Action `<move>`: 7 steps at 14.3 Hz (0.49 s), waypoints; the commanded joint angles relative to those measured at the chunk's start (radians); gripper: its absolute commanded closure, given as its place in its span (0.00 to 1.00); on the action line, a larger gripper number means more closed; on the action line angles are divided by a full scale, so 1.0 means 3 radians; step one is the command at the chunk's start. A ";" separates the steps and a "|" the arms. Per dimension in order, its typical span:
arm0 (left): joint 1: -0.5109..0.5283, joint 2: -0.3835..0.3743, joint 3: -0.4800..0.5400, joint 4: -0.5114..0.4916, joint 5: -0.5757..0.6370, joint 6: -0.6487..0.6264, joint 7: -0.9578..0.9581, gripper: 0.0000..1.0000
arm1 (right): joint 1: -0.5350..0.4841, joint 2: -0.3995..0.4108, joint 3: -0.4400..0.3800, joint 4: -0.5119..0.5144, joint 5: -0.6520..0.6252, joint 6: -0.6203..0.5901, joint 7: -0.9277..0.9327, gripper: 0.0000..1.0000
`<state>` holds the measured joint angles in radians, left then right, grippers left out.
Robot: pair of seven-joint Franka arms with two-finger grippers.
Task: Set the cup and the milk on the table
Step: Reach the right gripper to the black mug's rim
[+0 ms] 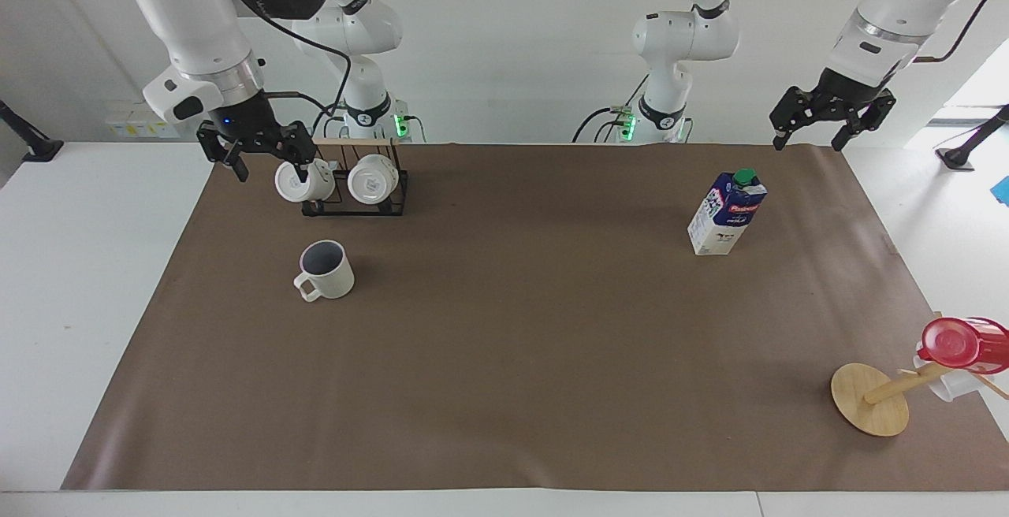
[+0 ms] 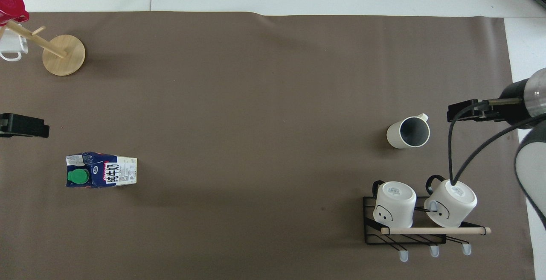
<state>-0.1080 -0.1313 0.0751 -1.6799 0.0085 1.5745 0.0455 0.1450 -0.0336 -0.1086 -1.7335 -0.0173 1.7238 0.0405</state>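
Note:
The cup (image 1: 325, 269), cream-white with a dark inside, stands upright on the brown mat (image 1: 504, 359) of the table (image 1: 79, 304), toward the right arm's end; it also shows in the overhead view (image 2: 408, 132). The milk (image 1: 727, 213) stands upright on the mat toward the left arm's end, its green cap showing in the overhead view (image 2: 101, 170). My right gripper (image 1: 269, 170) is open and empty, in the air over the mat's edge beside the cup (image 2: 465, 111). My left gripper (image 1: 808, 141) is open and empty, raised over the mat's edge (image 2: 23, 125), apart from the milk.
A black wire rack (image 1: 351, 186) with two white mugs stands nearer to the robots than the cup (image 2: 409, 211). A wooden mug tree (image 1: 871, 399) bearing a red cup (image 1: 958, 344) stands at the left arm's end, farther from the robots than the milk.

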 commanded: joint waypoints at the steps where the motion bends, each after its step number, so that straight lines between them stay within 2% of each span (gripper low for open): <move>1: 0.0033 0.0024 -0.0015 0.0062 -0.0034 -0.0069 0.0007 0.00 | 0.0023 0.0025 0.0004 -0.0244 0.0042 0.0332 0.0059 0.00; 5: 0.0033 0.0024 -0.0015 0.0062 -0.0034 -0.0069 0.0007 0.00 | 0.0160 0.0112 0.0004 -0.0597 0.0042 0.0650 0.0080 0.00; 7: 0.0033 0.0024 -0.0015 0.0062 -0.0034 -0.0069 0.0007 0.00 | 0.0161 0.0117 0.0004 -0.0659 0.0042 0.0661 0.0075 0.00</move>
<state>-0.1080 -0.1313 0.0751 -1.6799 0.0085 1.5745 0.0455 0.1925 0.0223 -0.1077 -1.8883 -0.0157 1.8985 0.0443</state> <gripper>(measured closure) 0.000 0.000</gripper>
